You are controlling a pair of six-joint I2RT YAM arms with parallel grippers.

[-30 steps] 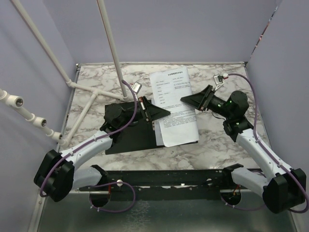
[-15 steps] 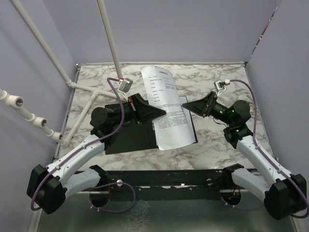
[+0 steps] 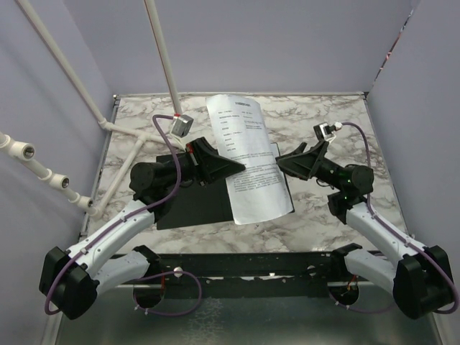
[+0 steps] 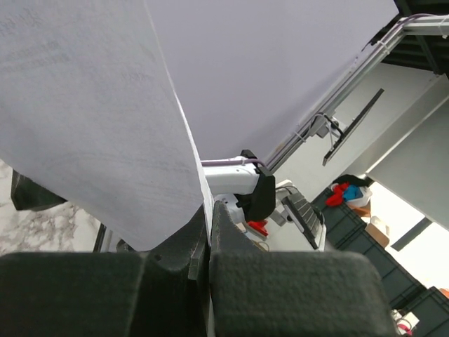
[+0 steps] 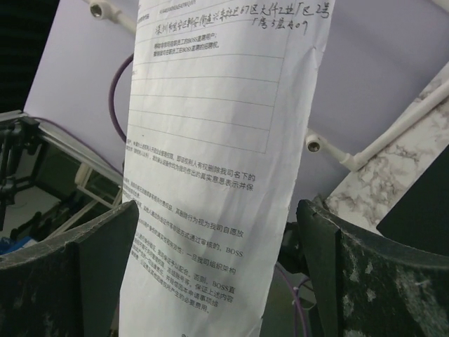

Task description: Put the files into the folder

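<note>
Compared with a second ago, I am seeing the right gripper (image 3: 286,159) standing fully spread where it had been half closed against the right edge of the files (image 3: 248,154). It is now sitting just off that edge with nothing in it. The left arm is reaching from further to the left than before. The sheets are lying turned, so the headed far end is now sitting further left than it was.

The left gripper (image 3: 236,167) is clamping tight on the left long edge of the files, about midway along. In its wrist view the two black fingers (image 4: 175,246) are pressing together with the paper rising out from between them.

The files are hanging in the air above the marble table (image 3: 323,118), carried by that one pinch. Their long axis is running from the far side of the table towards me, leaning a little left at the far end. The title end is pointing away from the arms. The near end is reaching over the right part of the folder (image 3: 188,208), which is lying open and flat with its black inside up.

In the right wrist view the printed face is turning towards the camera, with the sheet standing between the widely parted fingers (image 5: 77,274). I cannot tell whether it is brushing either one.
</note>
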